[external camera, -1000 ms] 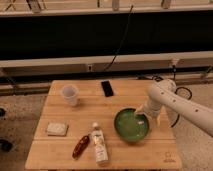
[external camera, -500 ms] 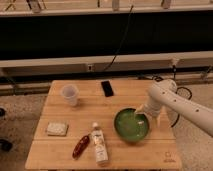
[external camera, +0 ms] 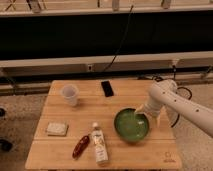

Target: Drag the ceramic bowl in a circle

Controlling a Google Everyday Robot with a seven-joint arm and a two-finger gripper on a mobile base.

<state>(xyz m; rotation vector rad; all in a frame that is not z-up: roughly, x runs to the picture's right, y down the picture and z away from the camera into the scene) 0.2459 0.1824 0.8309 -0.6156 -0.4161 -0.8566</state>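
Observation:
The ceramic bowl (external camera: 131, 125) is wide, shallow and glossy green with a paler centre. It sits on the right half of the wooden table (external camera: 85, 112), near the front. My white arm reaches in from the right. The gripper (external camera: 141, 116) is down at the bowl's upper right rim, touching or just inside it.
A translucent white cup (external camera: 69, 94) stands at the back left. A black phone (external camera: 107, 88) lies at the back middle. A pale sponge (external camera: 57, 129) and a red-brown packet (external camera: 80, 146) are at the front left, and a white bottle is at the front middle. Cables hang behind the table.
The bowl and the gripper have not moved. Other objects have not moved.

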